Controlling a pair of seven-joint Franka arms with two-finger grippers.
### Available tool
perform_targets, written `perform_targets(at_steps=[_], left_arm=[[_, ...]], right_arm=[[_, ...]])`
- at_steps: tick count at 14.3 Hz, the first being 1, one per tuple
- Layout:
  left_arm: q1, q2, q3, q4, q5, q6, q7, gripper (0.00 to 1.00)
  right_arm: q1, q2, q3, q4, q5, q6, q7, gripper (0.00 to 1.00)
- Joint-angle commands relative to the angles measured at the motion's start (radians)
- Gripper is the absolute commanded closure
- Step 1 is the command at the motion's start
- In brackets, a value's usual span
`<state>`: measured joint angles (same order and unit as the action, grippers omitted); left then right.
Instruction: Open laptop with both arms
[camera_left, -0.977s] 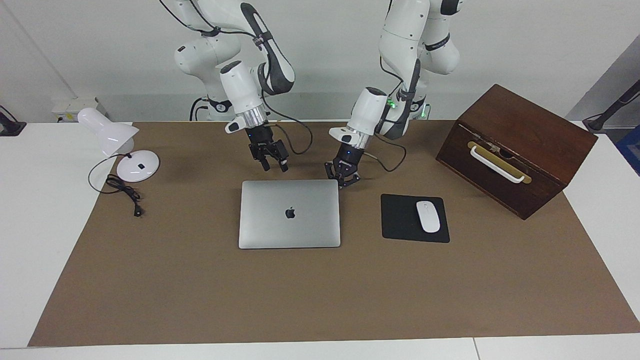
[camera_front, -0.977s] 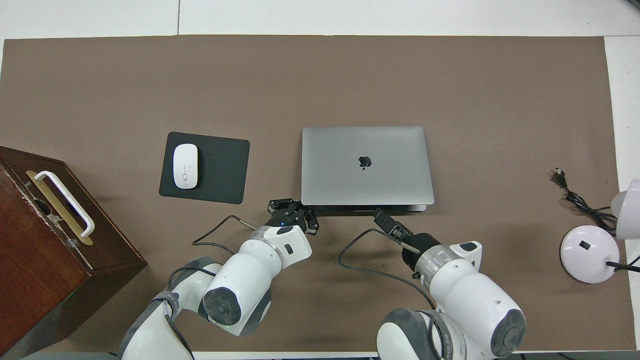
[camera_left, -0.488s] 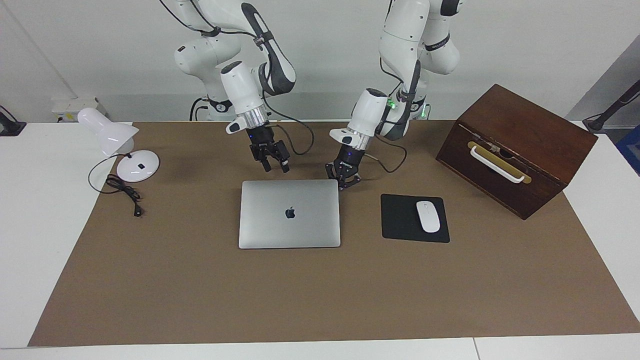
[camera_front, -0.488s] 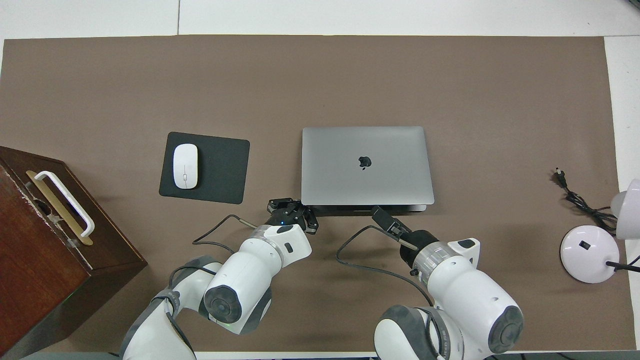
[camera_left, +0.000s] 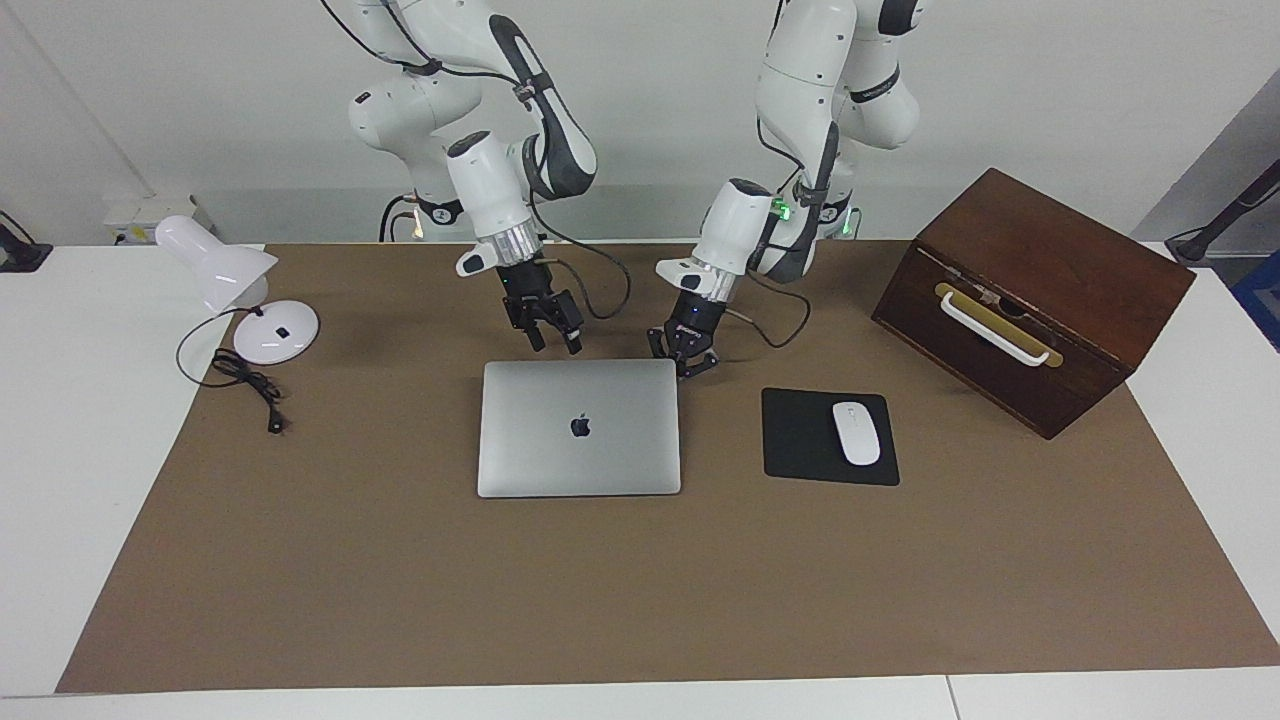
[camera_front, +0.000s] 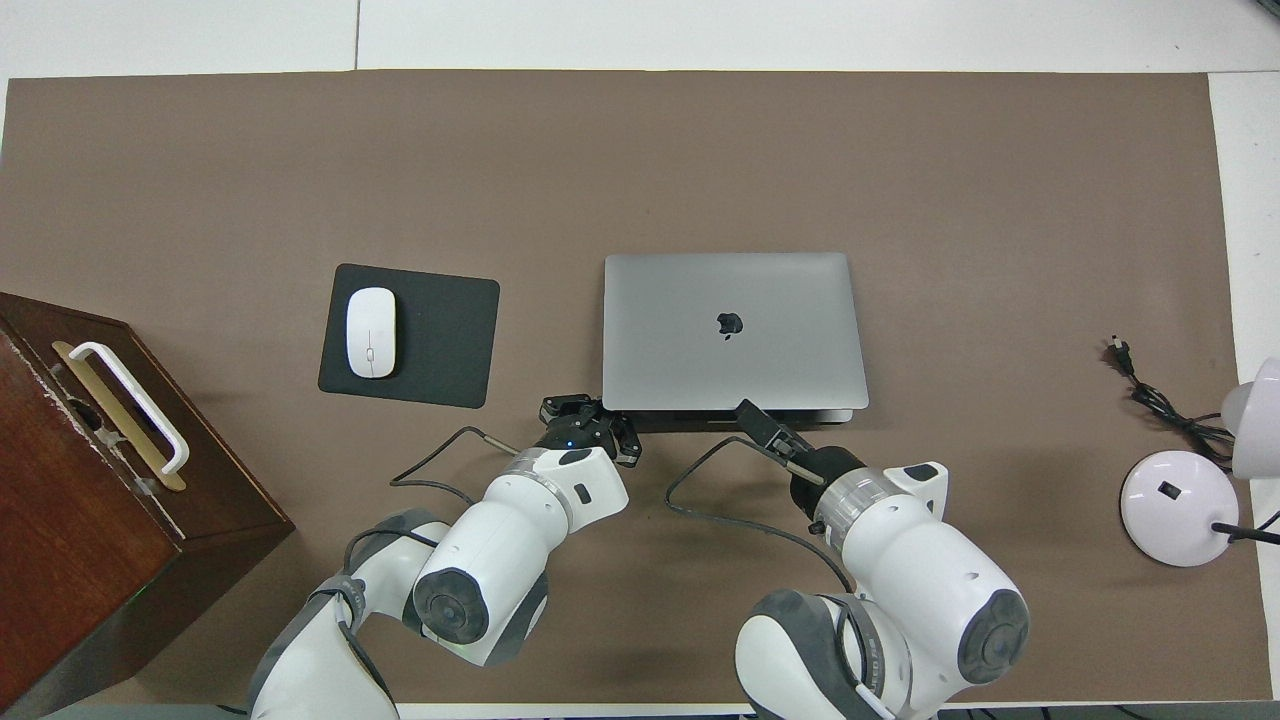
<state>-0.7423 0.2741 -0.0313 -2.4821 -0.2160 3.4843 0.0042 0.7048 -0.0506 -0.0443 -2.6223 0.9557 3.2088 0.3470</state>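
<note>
The silver-grey laptop (camera_left: 580, 428) lies closed on the brown mat, apple logo up; it also shows in the overhead view (camera_front: 730, 330). My left gripper (camera_left: 686, 365) is open and low at the laptop's corner nearest the robots, toward the left arm's end (camera_front: 590, 415). I cannot tell whether it touches the corner. My right gripper (camera_left: 555, 342) is open and hangs just above the laptop's edge nearest the robots, near its middle (camera_front: 752, 414). Neither gripper holds anything.
A black mouse pad (camera_left: 800, 460) with a white mouse (camera_left: 856, 432) lies beside the laptop toward the left arm's end. A brown wooden box (camera_left: 1040, 290) with a white handle stands past it. A white desk lamp (camera_left: 225, 265) and its cable (camera_left: 245, 385) are at the right arm's end.
My right gripper has moved slightly toward the laptop's edge nearest the robots. My left gripper has shifted slightly at the laptop's corner. The laptop has not moved.
</note>
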Motion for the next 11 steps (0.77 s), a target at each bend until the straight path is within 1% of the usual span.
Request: perform_targets(at_steps=[1, 9, 11], left_arm=[[-0.011, 0.042, 0.002, 0.023, -0.008, 0.019, 0.019, 1.00], [-0.011, 0.042, 0.002, 0.023, -0.003, 0.019, 0.019, 1.00], [-0.011, 0.042, 0.002, 0.023, -0.005, 0.019, 0.019, 1.00]], right_arm=[[-0.027, 0.049, 0.003, 0.065, 0.021, 0.011, -0.008, 0.00], [-0.039, 0.078, 0.004, 0.133, 0.021, 0.000, -0.017, 0.00], [-0.038, 0.101, 0.004, 0.159, 0.021, 0.000, -0.010, 0.00]])
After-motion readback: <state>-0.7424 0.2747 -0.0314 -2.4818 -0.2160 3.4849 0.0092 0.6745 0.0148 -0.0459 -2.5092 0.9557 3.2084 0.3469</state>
